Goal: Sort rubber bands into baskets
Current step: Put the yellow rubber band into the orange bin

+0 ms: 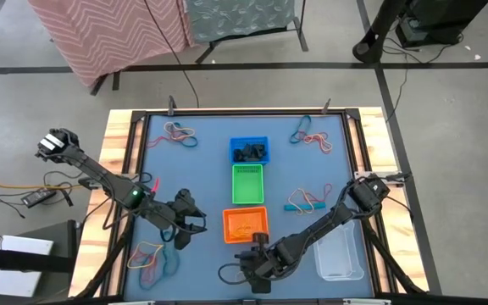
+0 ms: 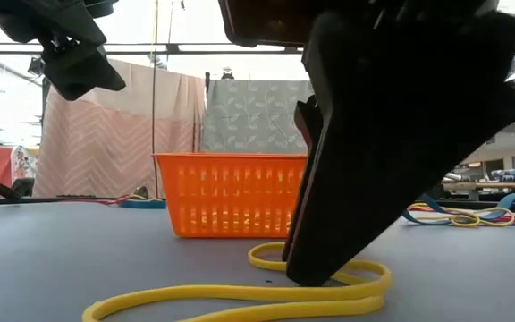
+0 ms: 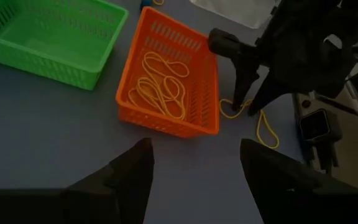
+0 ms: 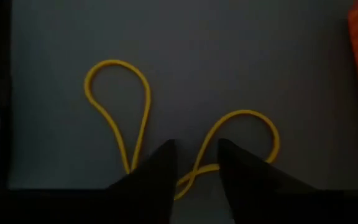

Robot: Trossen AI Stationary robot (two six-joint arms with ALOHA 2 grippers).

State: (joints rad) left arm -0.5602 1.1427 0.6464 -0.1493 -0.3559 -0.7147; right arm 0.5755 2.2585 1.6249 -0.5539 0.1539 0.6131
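Blue-grey tabletop [image 1: 202,174] carries blue basket [image 1: 250,151], green basket [image 1: 246,184], orange basket [image 1: 245,224], clear tub [image 1: 339,253], scattered rubber bands [image 1: 305,202]; yellow band [image 2: 266,291] just beside orange basket.

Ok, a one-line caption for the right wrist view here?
Right gripper fingertips straddle the pinched middle of a yellow rubber band lying on the blue table.

Evenly lit from overhead; both wrist views dim. Bright backlight washing out low view's top, silhouetting near claw [image 2: 329,259].
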